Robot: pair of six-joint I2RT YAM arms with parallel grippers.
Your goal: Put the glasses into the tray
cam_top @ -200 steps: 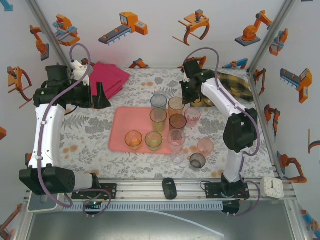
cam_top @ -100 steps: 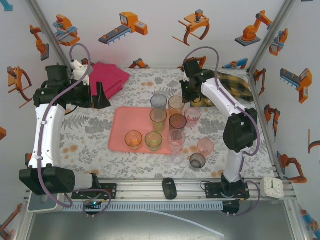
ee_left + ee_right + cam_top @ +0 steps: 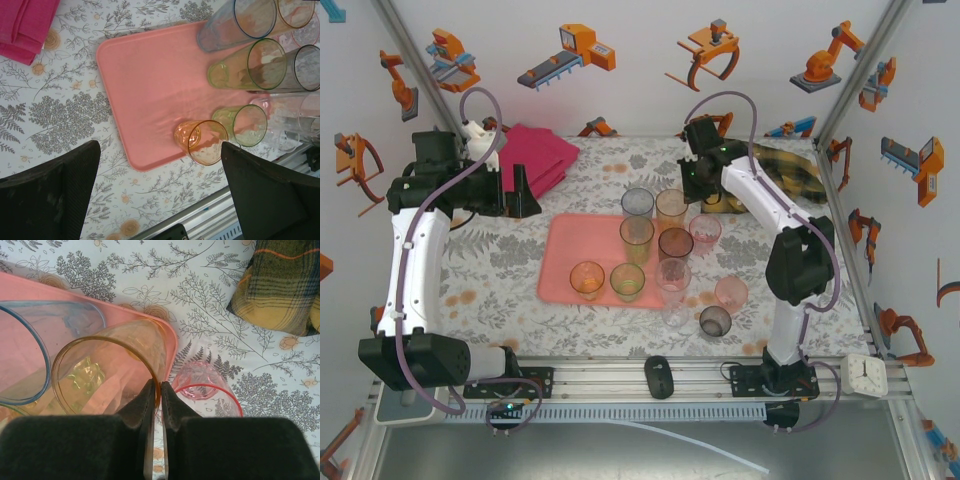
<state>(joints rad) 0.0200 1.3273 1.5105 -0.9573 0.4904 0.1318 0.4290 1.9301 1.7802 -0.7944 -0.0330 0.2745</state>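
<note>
While my right gripper [image 3: 155, 407] clamped the near wall of the amber glass [image 3: 107, 365] between almost-closed fingers, that glass sat at the far right corner of the tray [image 3: 171, 342]. It was crowded by the blue-grey glass [image 3: 25, 340] on its left and by a pink glass [image 3: 202, 385] just off the tray's right edge. I could not tell whether its base rested on the tray. I judged the step wanted a level set-down, a small parting of the fingers, then a straight lift, so that neither neighbour got nudged. My left gripper [image 3: 515, 195] hung wide apart near the tray's far left corner, holding nothing.
</note>
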